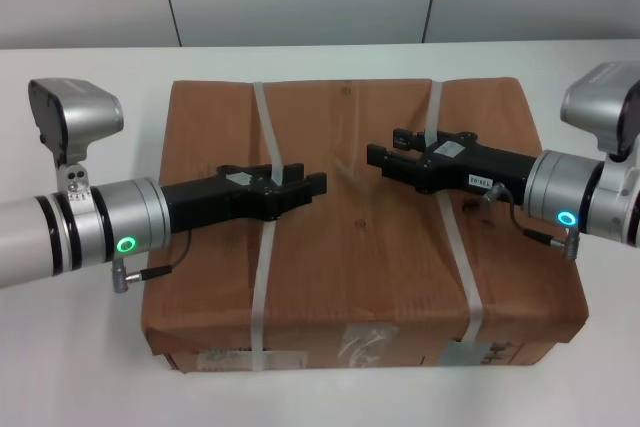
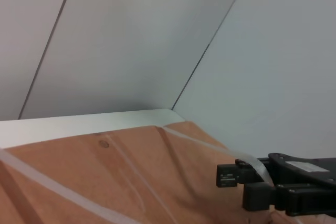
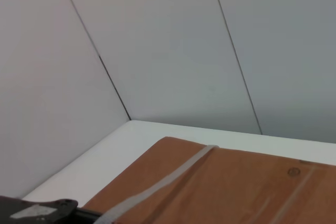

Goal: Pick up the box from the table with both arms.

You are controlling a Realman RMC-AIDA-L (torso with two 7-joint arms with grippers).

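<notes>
Cardboard box (image 1: 350, 237) — one, two straps; left gripper (image 1: 312, 185), right gripper (image 1: 380, 155) — fingers open.

Both arms are silver cylinders, each carrying a glowing ring light — green on the left arm (image 1: 95, 227), more cyan on the right arm (image 1: 585, 197). The left one shows black bands round its pale forearm and a thin dark cable looping from a small plug. A grey camera housing sits atop each wrist. The left gripper (image 1: 312, 184) and right gripper (image 1: 378, 155) are black and angular — each bears a white sticker, the right one printed.
</notes>
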